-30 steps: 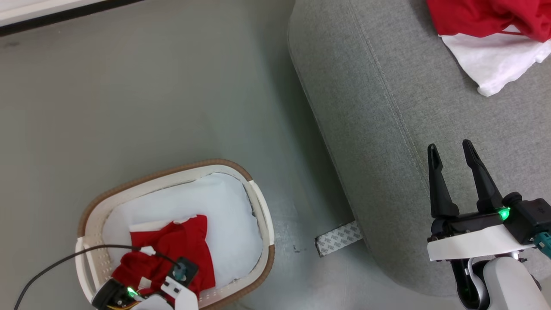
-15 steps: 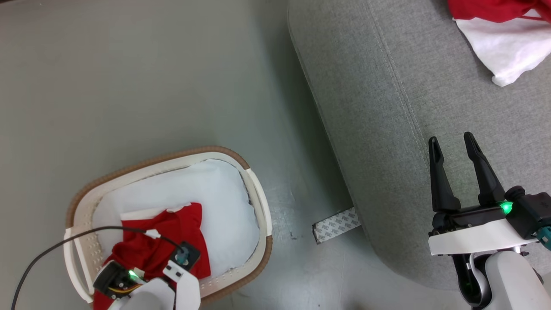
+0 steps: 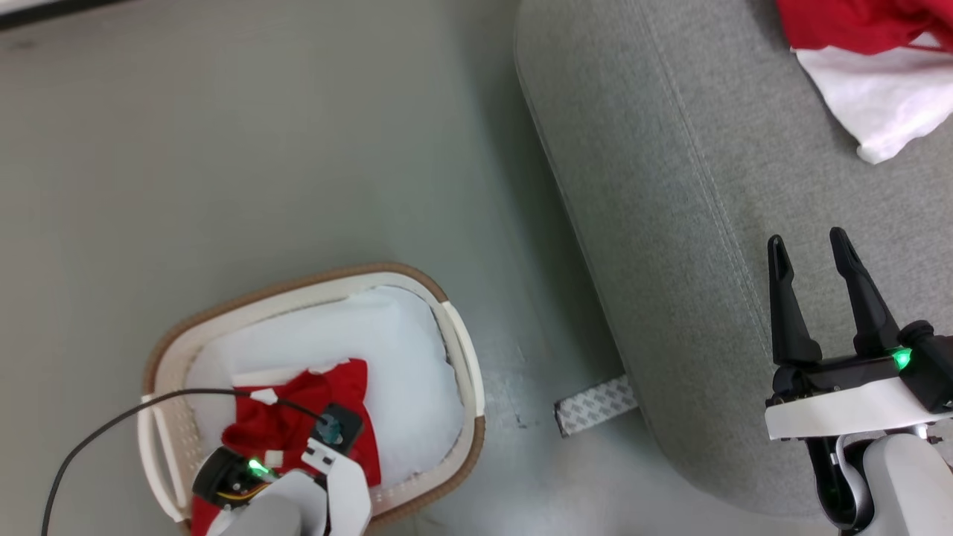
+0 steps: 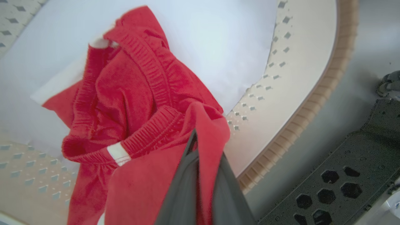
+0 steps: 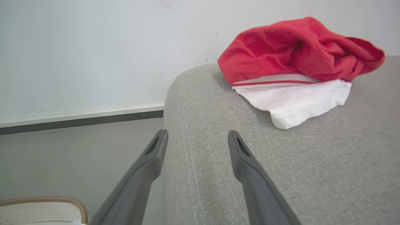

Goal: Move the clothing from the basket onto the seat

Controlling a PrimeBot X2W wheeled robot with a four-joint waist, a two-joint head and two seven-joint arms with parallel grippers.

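Red clothing pinched in left hand, inside basket

Head camera: high, facing steeply down, with the basket on the floor at near left and the seat at right. Left wrist camera: very close over the basket's inside, facing the red clothing. Right wrist camera: low by the seat's edge, facing across it to the far wall. The basket shows in all three views. The garment on the seat shows in the head and right wrist views.
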